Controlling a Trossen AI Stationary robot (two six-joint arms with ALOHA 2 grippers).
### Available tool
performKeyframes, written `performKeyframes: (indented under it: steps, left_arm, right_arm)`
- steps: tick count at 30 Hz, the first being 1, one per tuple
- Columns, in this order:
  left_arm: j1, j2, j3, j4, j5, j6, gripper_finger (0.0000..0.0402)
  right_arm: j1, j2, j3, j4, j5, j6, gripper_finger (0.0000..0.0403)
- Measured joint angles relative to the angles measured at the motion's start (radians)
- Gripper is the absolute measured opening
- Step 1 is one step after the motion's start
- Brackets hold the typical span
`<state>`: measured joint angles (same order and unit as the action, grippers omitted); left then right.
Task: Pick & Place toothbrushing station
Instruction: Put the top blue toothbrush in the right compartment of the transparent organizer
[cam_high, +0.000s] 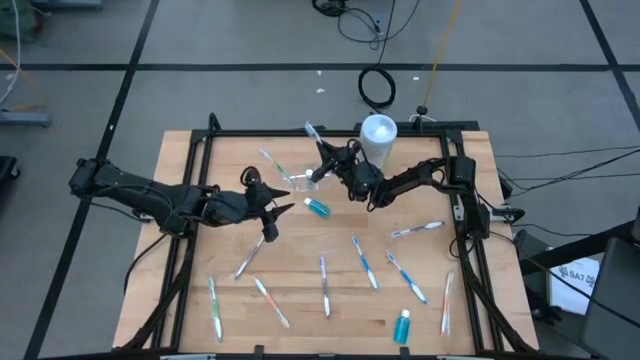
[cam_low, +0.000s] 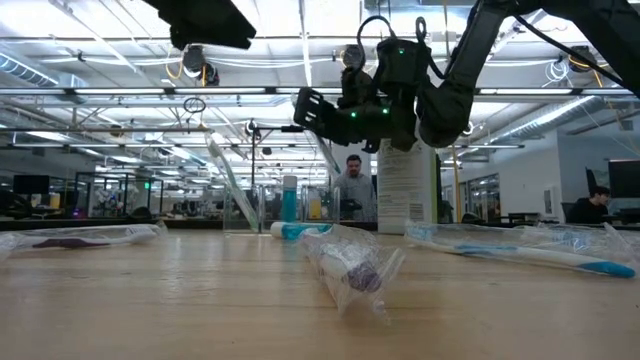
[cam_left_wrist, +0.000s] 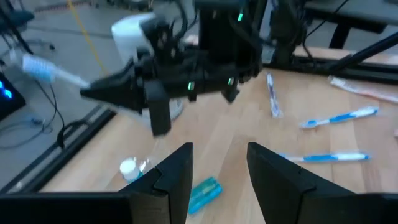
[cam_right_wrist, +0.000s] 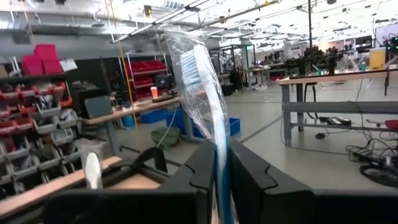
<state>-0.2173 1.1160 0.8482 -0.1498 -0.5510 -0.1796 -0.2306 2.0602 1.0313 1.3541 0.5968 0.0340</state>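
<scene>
Placement was the step you had reached: your right gripper (cam_high: 322, 160), pinched on a wrapped blue toothbrush (cam_right_wrist: 208, 106), hung beside the clear tumbler (cam_high: 300, 181), needing to be brought over it before lowering, while your left gripper (cam_high: 283, 208) moved nearby, part open.

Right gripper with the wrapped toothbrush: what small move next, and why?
Probably bring it over the clear tumbler, then lower it in. The right gripper is shut on a wrapped toothbrush, held beside the tumbler, which already holds one brush. The left gripper is moving, part open, near the small teal bottle.
</scene>
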Motion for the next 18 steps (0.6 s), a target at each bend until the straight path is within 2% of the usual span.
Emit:
performKeyframes:
  steps: [7,12,18]
  left_arm:
    - [0.006,0.000,0.000,0.108,0.000,0.114,0.0159]
    - [0.025,0.000,0.000,0.168,-0.001,0.162,0.0159]
    - [0.056,0.000,0.000,0.180,-0.001,0.177,0.0159]
  right_arm:
    - [-0.015,0.001,0.052,-0.012,-0.010,0.022,0.0022]
    - [-0.019,0.000,0.134,-0.079,-0.048,-0.047,0.0022]
    - [-0.019,0.001,0.137,-0.121,-0.036,-0.030,0.0022]
